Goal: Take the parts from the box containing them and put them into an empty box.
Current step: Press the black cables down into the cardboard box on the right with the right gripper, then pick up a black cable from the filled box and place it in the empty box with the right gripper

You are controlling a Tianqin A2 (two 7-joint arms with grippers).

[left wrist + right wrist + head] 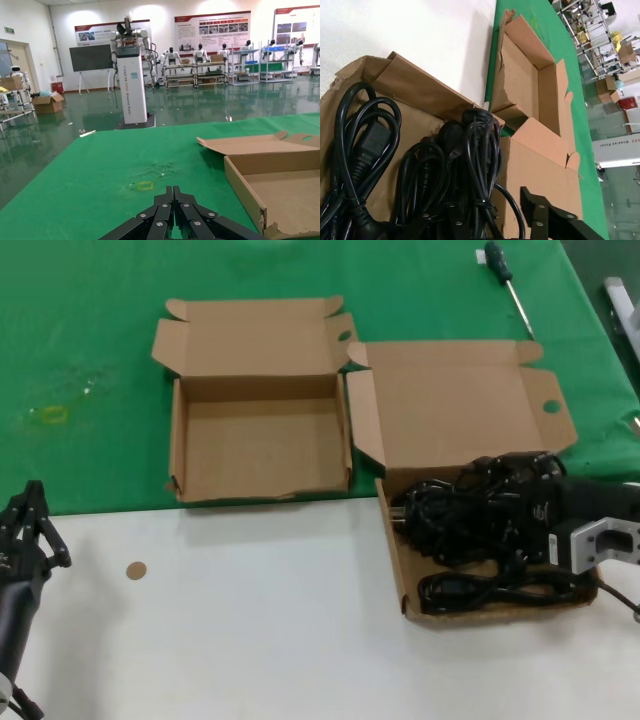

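Observation:
Several black coiled power cords lie tangled in the larger cardboard box at the right, its tall lid standing open. My right gripper is down inside this box, open, with one cord bundle between its spread fingers. The smaller box stands empty to the left of it, lid open. My left gripper hangs shut and holding nothing over the white table at the front left, well away from both boxes.
The larger box straddles the line where the green cloth meets the white tabletop. A green-handled screwdriver lies on the cloth at the back right. A small cardboard disc rests on the white surface.

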